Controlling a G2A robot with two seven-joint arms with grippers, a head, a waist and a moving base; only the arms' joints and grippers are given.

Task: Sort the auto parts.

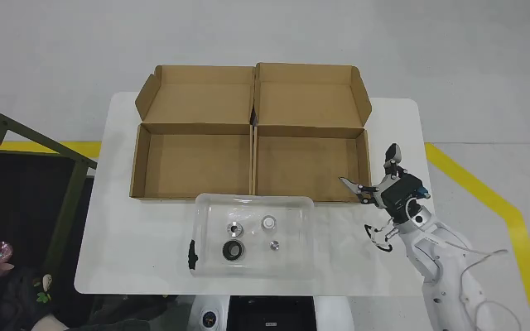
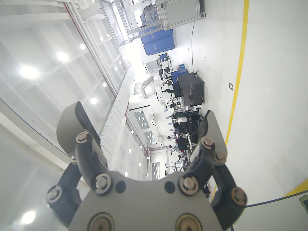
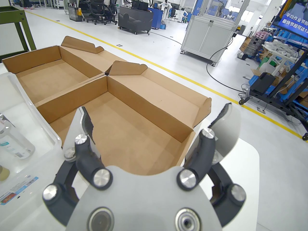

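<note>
A clear plastic bin (image 1: 207,207) at the table's front holds several small auto parts: a black ring (image 1: 234,250), a silver piece (image 1: 234,230), a white piece (image 1: 269,223) and a small silver piece (image 1: 274,245). Behind it stand two open cardboard boxes, the left box (image 1: 192,165) and the right box (image 1: 308,165), both bare inside. My right gripper (image 1: 371,170) hovers open by the right box's front right corner, holding nothing; in its wrist view the right gripper (image 3: 156,111) faces that box (image 3: 134,121). My left gripper (image 2: 143,111) is open, holds nothing and points up into the room.
A small black piece (image 1: 191,254) sits at the bin's left wall. The box lids (image 1: 306,95) lie folded back at the table's far side. White table (image 1: 397,141) surface lies bare to the right of the boxes and to the left of the bin.
</note>
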